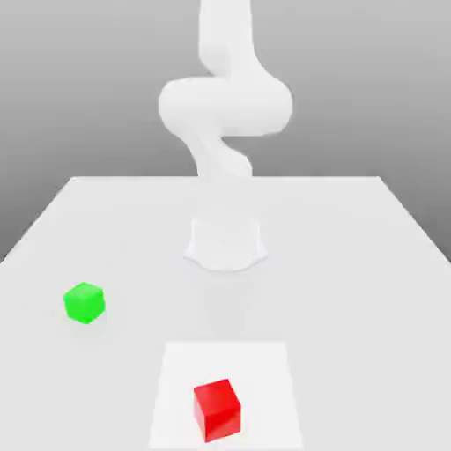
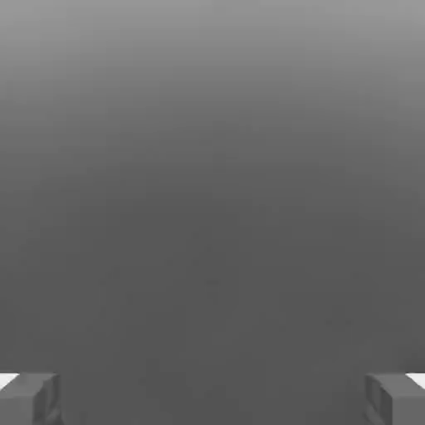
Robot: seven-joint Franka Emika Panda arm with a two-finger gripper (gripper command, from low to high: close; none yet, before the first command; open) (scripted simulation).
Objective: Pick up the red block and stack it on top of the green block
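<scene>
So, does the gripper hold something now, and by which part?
Nothing is held: the gripper stands open, with nothing between its fingers.

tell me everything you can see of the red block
The red block is a small, bright red cube with plain matte faces, one shaded darker. It rests flat on the white square, near the exterior view's bottom edge, turned at an angle to the square's sides. Nothing else touches it.
</scene>
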